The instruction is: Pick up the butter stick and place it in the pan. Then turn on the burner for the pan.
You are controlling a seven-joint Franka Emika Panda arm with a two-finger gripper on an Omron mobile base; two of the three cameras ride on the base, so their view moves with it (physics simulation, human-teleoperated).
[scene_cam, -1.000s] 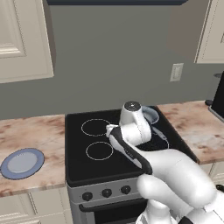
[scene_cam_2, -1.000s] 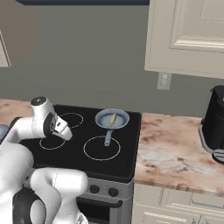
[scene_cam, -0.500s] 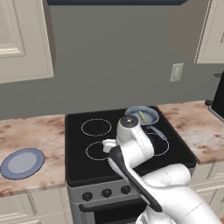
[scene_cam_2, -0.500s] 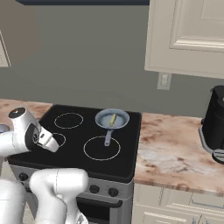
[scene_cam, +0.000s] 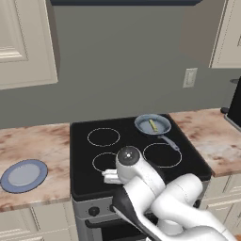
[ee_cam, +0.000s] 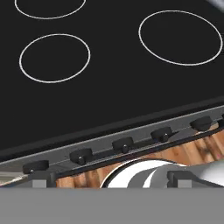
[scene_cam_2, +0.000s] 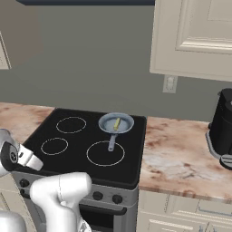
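**Butter in the pan; the knob row lies just ahead of the hand**

The small pale yellow butter stick (scene_cam: pixel 153 125) already lies inside the small round blue-grey frying pan (scene_cam_2: pixel 116 123), which sits on the rear right burner of the black glass cooktop (scene_cam: pixel 132 155). The pan's thin grey handle (scene_cam: pixel 170 142) points toward the stove front, reaching over the ring of the large front right burner (scene_cam_2: pixel 105 153). So the first half of the task looks done, and what is left is switching on the pan's burner.

The robot's two-finger hand (scene_cam: pixel 111 177) is low at the front edge of the stove, over its left half, with nothing in it. In the hand view its two dark fingertips (ee_cam: pixel 182 178) rise well apart at the bottom, so it reads as released.

The relation that matters now: the row of dark round control knobs (ee_cam: pixel 122 145) on the grey front panel runs crosswise, just past the fingertips and below the cooktop edge. The pan lies away from the hand, toward the back right corner. Which knob serves the rear right burner cannot be read from the pictures; my guess is one toward the right end of the row, which would call for a sideways shift before closing on it.

A blue handleless plate (scene_cam: pixel 23 174) rests on the marbled tabletop (scene_cam: pixel 28 146) to the left, well clear.
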